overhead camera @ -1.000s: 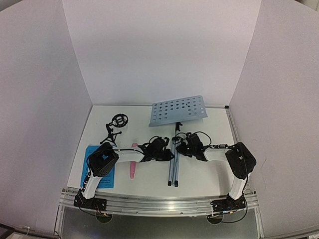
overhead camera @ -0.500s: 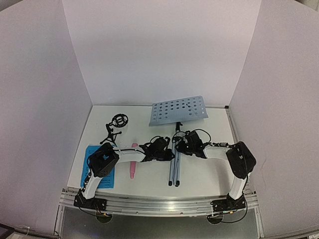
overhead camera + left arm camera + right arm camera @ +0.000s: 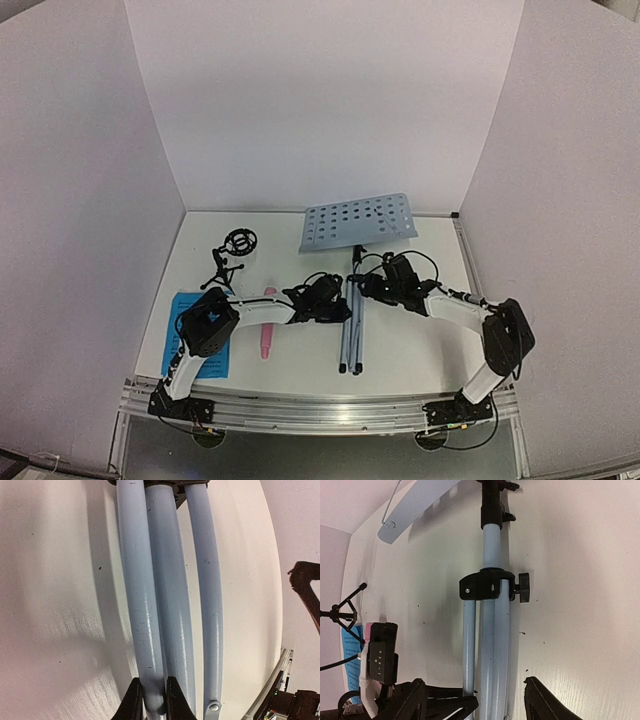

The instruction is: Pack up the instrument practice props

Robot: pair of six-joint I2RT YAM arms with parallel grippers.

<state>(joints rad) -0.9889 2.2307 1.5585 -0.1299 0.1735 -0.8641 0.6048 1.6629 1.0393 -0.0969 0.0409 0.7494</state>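
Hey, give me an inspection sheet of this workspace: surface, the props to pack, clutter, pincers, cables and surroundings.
Surface: white table, a few dark specks.
Job's things: music stand lying down, tripod legs folded together; black mic stand back left; pink microphone and blue sheets partly under the left arm.
Clutter: nothing seen.
Pincers: left pincer shut on one tripod leg; right pincer open, straddling the legs.
Cables: black loops at both wrists.
Surroundings: white panels on three sides; metal rail at near edge.
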